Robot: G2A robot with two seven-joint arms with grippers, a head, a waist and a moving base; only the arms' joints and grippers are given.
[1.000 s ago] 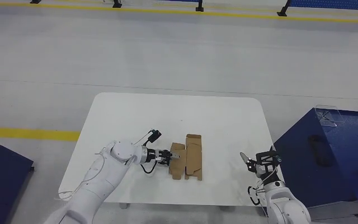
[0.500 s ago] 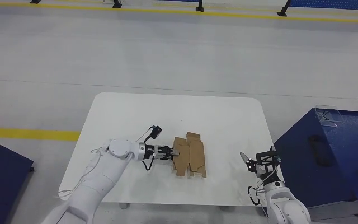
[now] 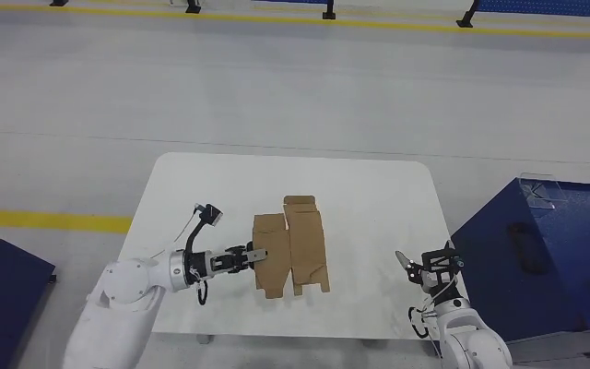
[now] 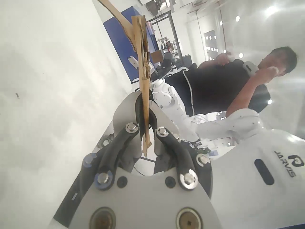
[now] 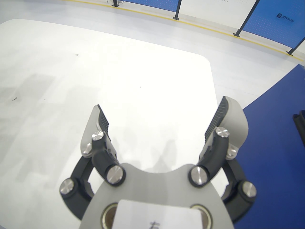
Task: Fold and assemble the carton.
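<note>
Flat carton (image 3: 290,244) is being clamped edge-on by left fingers (image 3: 249,257) mid-frame; empty, wide-open right fingers (image 3: 404,261), lower right, likely needed for unfolding.

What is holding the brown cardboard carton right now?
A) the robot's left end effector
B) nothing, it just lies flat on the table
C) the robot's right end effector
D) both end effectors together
A: the left end effector is shut on the edge of the carton, while the right end effector is open and empty, off to the side, away from the carton.
</note>
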